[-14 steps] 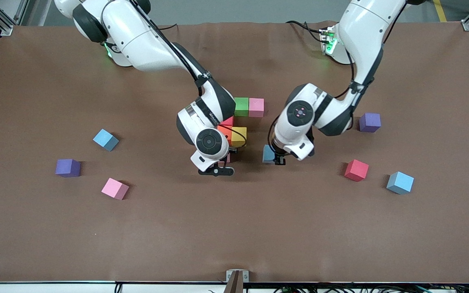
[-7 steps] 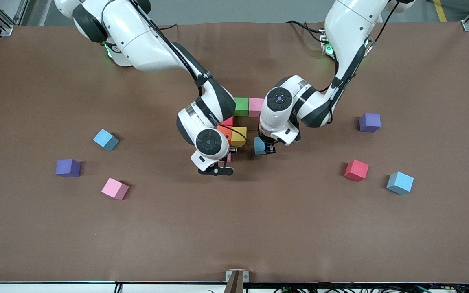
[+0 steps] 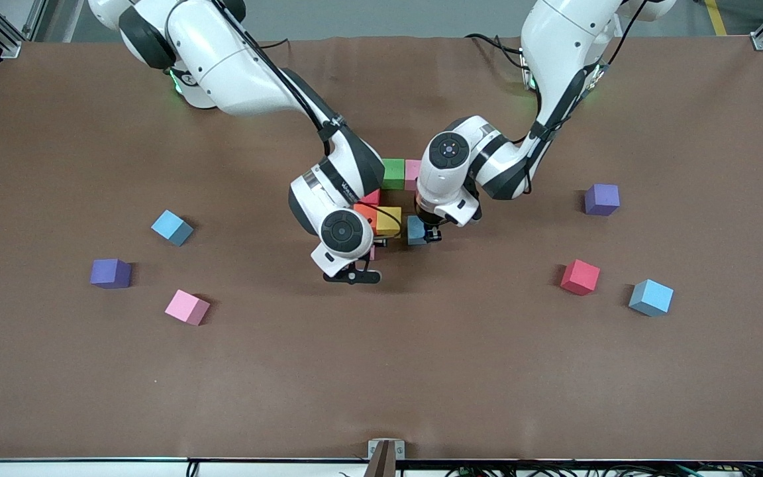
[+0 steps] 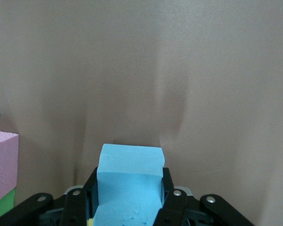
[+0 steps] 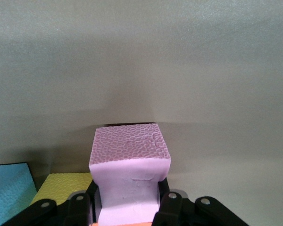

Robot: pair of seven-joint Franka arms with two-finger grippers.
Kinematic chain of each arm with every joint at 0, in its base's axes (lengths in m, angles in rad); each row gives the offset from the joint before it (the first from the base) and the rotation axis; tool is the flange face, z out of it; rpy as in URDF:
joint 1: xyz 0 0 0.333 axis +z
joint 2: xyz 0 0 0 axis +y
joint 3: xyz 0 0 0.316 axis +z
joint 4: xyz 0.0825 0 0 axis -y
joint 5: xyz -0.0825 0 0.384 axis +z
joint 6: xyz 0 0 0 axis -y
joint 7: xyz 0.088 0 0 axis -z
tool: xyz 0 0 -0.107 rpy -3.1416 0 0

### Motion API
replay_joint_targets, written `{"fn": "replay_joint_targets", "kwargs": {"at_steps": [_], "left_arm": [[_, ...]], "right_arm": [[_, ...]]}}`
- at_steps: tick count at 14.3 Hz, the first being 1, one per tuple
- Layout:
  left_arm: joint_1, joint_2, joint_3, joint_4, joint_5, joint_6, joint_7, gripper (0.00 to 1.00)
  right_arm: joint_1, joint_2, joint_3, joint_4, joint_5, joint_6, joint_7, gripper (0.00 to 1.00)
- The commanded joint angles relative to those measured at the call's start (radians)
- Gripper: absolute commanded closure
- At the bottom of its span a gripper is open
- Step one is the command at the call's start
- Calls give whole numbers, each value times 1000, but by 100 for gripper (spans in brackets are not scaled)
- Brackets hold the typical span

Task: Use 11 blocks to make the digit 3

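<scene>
The partial figure has a green cube point(image 3: 393, 173), a pink cube point(image 3: 412, 173), a red cube point(image 3: 371, 197), an orange cube point(image 3: 363, 213) and a yellow cube point(image 3: 389, 220). My left gripper point(image 3: 423, 233) is shut on a light blue cube point(image 3: 414, 230), low and close beside the yellow cube. The left wrist view shows that cube point(image 4: 129, 181) between the fingers point(image 4: 173, 207). My right gripper point(image 3: 367, 255) is shut on a pink cube point(image 5: 129, 174), next to the orange cube and mostly hidden in the front view. Loose cubes are light blue point(image 3: 171, 227), pink point(image 3: 187, 307), red point(image 3: 579, 276) and light blue point(image 3: 651, 297).
Two purple cubes lie apart from the figure, one point(image 3: 110, 273) toward the right arm's end and one point(image 3: 602, 199) toward the left arm's end. Both arms crowd the figure from either side. The brown table point(image 3: 381, 371) is bare nearer the front camera.
My left gripper has carried the light blue cube toward the figure, from open table to close beside the yellow cube. The right arm has not moved.
</scene>
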Motion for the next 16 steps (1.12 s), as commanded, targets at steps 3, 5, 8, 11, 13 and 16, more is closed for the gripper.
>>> {"fn": "replay_joint_targets", "kwargs": {"at_steps": [3,5,8,11,13,16], "left_arm": [[-15,-48,3,-52,20,20,-24,84],[-17,-48,3,-53,22,20,-23,84],[-17,-48,3,-52,42,22,-24,84],[-19,-45,3,-50,42,22,-24,84],[-20,-39,3,-47,42,25,-24,84],[-26,-37,3,-47,42,31,-23,84]], "right_arm": [[15,5,-10,14,20,-13,14,60],[18,5,-10,14,20,-14,14,60],[18,3,-10,14,20,-14,14,60],[20,5,-10,14,14,-16,16,60],[20,3,-10,14,11,-16,17,60],[20,5,-10,14,11,-13,17,60]]}}
